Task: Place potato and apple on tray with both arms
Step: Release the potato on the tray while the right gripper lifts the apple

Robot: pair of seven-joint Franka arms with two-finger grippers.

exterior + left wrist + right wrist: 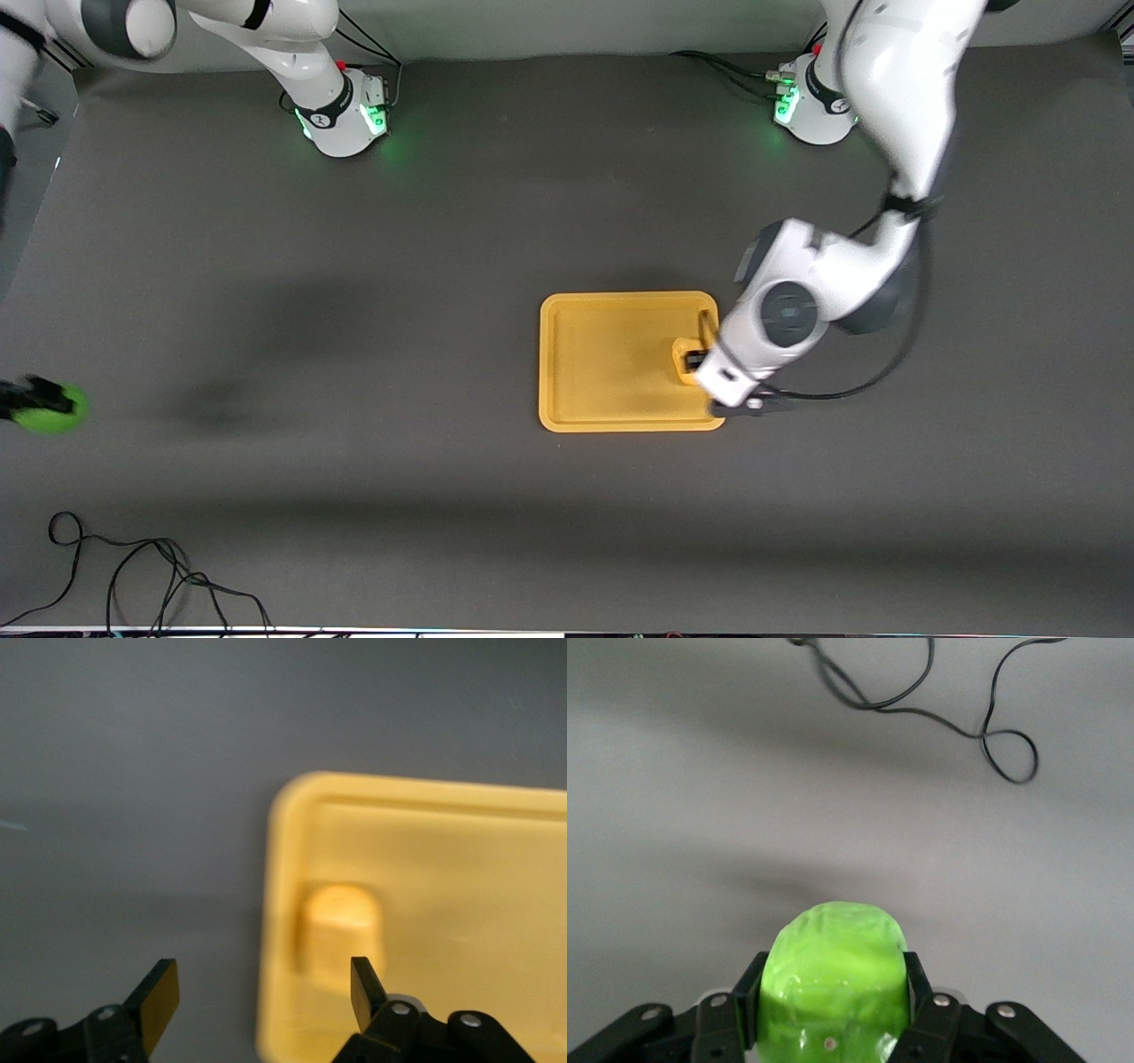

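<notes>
Potato [339, 926] on tray [602, 310]; left gripper [264, 992] spread above. Right gripper [831, 997] pinching apple [834, 979].

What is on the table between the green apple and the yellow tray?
Nothing. In the front view, only bare dark table and shadows lie between the apple, gripped in the right hand, and the tray, where the potato sits below the open left hand.

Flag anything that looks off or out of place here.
Nothing stands out. The potato sits in the tray, near its rim, under the open left gripper. The right gripper holds the apple over the table's right-arm end. A loose cable lies near the front edge.
</notes>
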